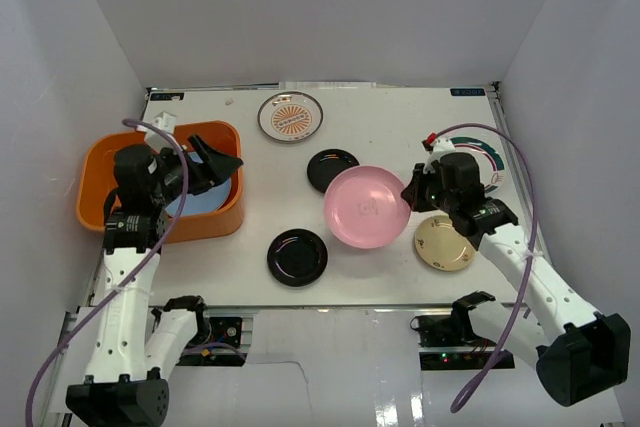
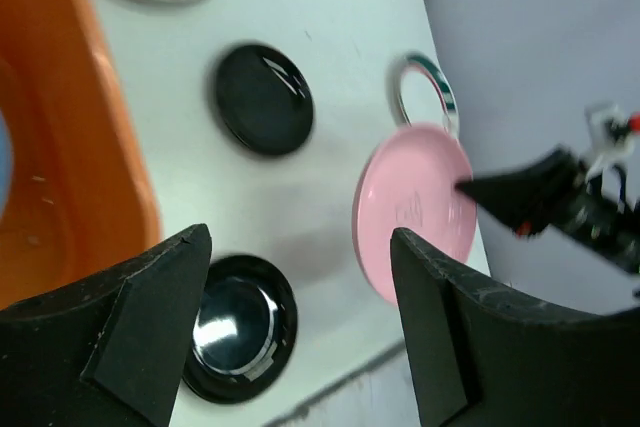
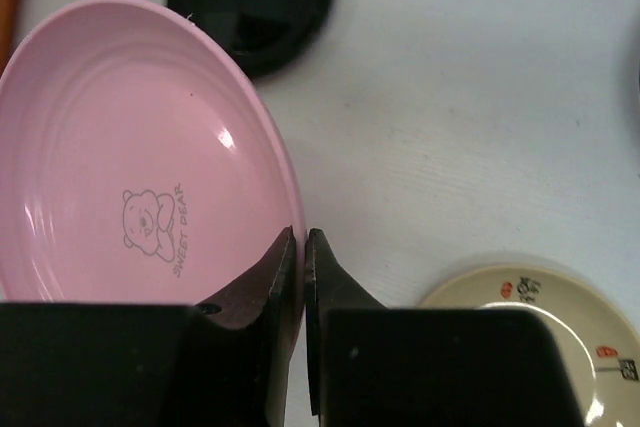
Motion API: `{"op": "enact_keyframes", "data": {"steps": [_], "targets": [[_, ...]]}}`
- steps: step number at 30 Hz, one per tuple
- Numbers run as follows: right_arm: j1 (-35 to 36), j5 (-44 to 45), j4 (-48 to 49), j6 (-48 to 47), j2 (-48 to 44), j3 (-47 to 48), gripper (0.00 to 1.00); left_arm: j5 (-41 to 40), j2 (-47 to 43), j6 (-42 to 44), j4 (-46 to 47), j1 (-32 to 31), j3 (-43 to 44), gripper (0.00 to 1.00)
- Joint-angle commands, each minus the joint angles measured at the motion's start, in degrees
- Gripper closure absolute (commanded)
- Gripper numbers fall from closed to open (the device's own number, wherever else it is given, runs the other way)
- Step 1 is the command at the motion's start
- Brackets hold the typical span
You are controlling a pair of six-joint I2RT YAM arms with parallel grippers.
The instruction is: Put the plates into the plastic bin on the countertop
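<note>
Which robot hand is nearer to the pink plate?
Right. The right hand is shut on the pink plate, at its right rim; the left hand is open over the orange bin, well to the left.

Overhead, two wrist close-ups — pink plate [image 1: 366, 207] shared

Plain white panels are enclosing the workspace: a rear wall [image 1: 320, 7], a left wall [image 1: 50, 67] and a right wall [image 1: 590, 47]. The white tabletop [image 1: 390, 117] is sitting between them under even, diffuse light. A glossy white surface [image 1: 350, 387] is reflecting light at the near edge.
</note>
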Motion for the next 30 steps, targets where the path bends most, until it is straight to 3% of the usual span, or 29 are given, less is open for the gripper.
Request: {"op": "enact_keyframes", "data": {"steps": [1, 4, 9, 13, 16, 17, 19, 21, 23, 24, 27, 29, 30], "targets": [[0.3, -10.4, 5.9, 4.1, -1.8, 6.7, 0.92, 10.6, 1.4, 2.1, -0.5, -6.4, -1.7, 0.18], [2.3, -14.7, 9.7, 7.0, 1.4, 10.6, 0.92, 7.5, 2.8, 1.3, 1.3, -16.7, -2.8, 0.16], [6.4, -14.5, 11.5, 8.1, 5.7, 15.2, 0.92, 4.7, 5.7, -2.2, 9.0, -25.3, -6.3, 0.16], [7.5, -15.2, 12.8, 8.3, 7.2, 15.7, 0.92, 0.5, 9.3, -3.0, 12.2, -31.3, -7.5, 0.24], [7.6, -14.9, 12.8, 7.9, 7.0, 15.0, 0.92, -1.4, 10.7, -3.9, 14.5, -32.5, -8.0, 0.54], [7.6, -14.7, 12.9, 7.8, 6.9, 14.5, 0.92, -2.4, 10.8, -3.9, 14.5, -32.5, -7.7, 0.75], [7.7, -14.3, 13.0, 7.4, 6.3, 13.6, 0.90, -5.2, 10.9, -3.8, 14.3, -32.6, -6.8, 0.89], [7.6, -14.1, 13.2, 7.0, 5.7, 13.0, 0.58, -8.2, 11.2, -3.6, 13.3, -32.5, -5.2, 0.98], [7.6, -14.2, 12.7, 6.0, 5.3, 12.6, 0.39, -9.9, 11.5, -3.7, 12.9, -32.3, -3.7, 1.00], [7.7, -14.0, 11.2, 5.5, 4.5, 12.9, 0.25, -11.9, 11.6, -3.8, 11.9, -31.6, -1.8, 1.00], [7.6, -10.7, 9.3, 3.1, 1.3, 13.1, 0.10, -16.1, 11.9, -3.4, 7.4, -28.9, 1.9, 1.00], [7.6, -8.3, 8.7, 2.2, -0.5, 12.3, 0.07, -18.2, 11.0, -3.1, 4.5, -22.3, 4.5, 1.00], [7.6, -7.1, 8.5, 2.0, -1.9, 11.9, 0.07, -18.3, 10.2, -2.9, 3.5, -16.0, 5.2, 1.00]]}}
